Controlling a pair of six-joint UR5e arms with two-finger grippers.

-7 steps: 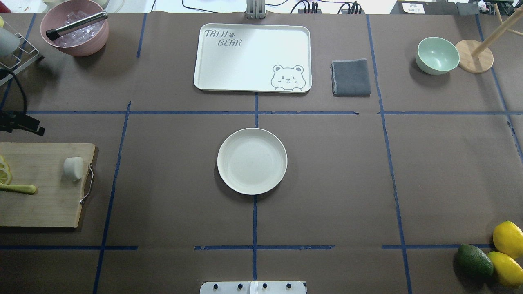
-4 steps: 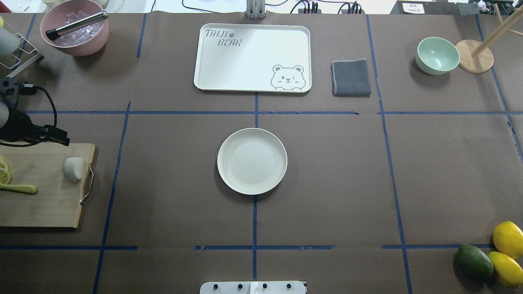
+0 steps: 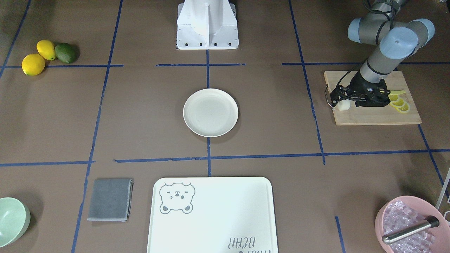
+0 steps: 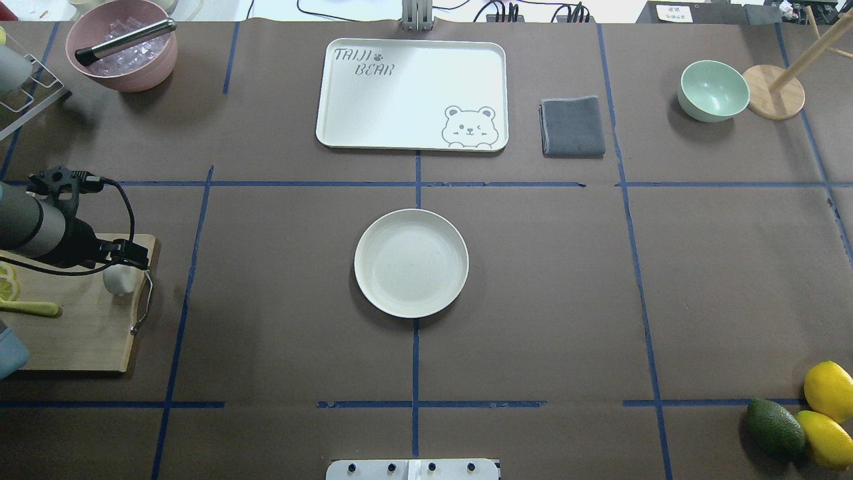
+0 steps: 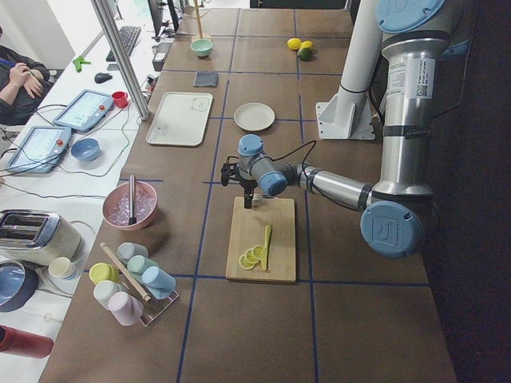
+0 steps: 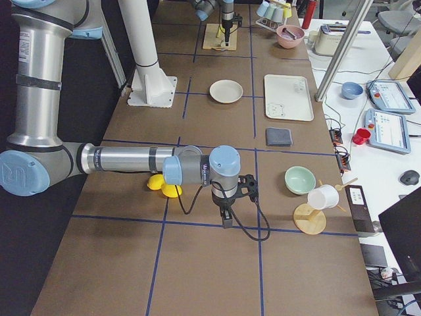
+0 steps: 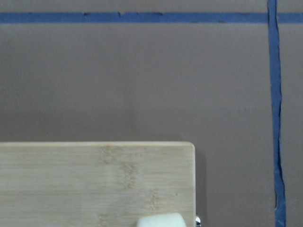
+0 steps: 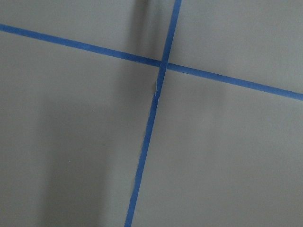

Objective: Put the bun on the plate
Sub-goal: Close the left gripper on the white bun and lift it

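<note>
The off-white bun (image 4: 120, 282) (image 3: 344, 105) lies on the right end of a wooden cutting board (image 4: 73, 337), beside its metal handle. My left gripper (image 4: 125, 256) (image 3: 341, 98) hangs just over the bun's far side. Cables and its black body hide the fingers, so I cannot tell if it is open or shut. In the left wrist view only the bun's top edge (image 7: 161, 220) shows at the bottom. The cream plate (image 4: 411, 263) (image 3: 210, 112) sits bare at the table's middle. My right gripper (image 6: 225, 217) shows only in the exterior right view, over bare table.
Lemon slices (image 3: 399, 103) and a green-handled knife (image 4: 30, 307) share the board. At the back stand a bear-print tray (image 4: 411, 93), a grey cloth (image 4: 572, 126), a green bowl (image 4: 713, 90) and a pink bowl of ice (image 4: 122, 47). Lemons and an avocado (image 4: 773, 427) lie front right.
My left arm has come in from the left edge and swung toward the near side, and its gripper now sits over the bun. The bun and plate have not moved.
</note>
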